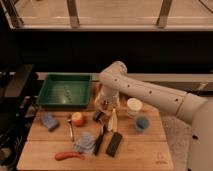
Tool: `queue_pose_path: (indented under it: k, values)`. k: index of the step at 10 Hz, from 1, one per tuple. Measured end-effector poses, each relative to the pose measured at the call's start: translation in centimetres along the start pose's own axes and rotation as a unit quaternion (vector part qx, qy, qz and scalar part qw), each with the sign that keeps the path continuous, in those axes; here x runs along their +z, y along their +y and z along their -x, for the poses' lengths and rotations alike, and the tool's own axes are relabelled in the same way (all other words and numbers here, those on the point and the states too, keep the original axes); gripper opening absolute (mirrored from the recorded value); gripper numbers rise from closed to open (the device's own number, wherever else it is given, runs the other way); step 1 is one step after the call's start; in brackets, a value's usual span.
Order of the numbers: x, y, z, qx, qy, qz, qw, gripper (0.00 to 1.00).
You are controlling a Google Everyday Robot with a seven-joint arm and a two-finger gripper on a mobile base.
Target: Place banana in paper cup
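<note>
Camera view shows the white robot arm [150, 92] reaching in from the right over the wooden table [145, 150]. The gripper [103, 105] hangs low, just right of the green tray [65, 91], with its two fingers spread wide and nothing between them. The banana [113, 121] lies flat on the table, just below and right of the gripper. The paper cup [134, 106] stands upright near the banana, on its right. A small blue cup [142, 124] sits just in front of the paper cup. A round orange fruit [77, 118] lies to the banana's left.
</note>
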Motion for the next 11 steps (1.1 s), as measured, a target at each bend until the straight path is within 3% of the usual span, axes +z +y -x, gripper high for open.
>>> queue_pose_path:
  k: [3,7,11]
  values:
    - [2.2,1.5,-0.6,0.036,-0.013,0.005,0.9993,0.78]
    - [5.2,3.5,-1.3,0.111,-0.027,0.000,0.9934,0.78]
    - [7.3,3.8,-1.4,0.129,-0.043,0.008,0.9906,0.78]
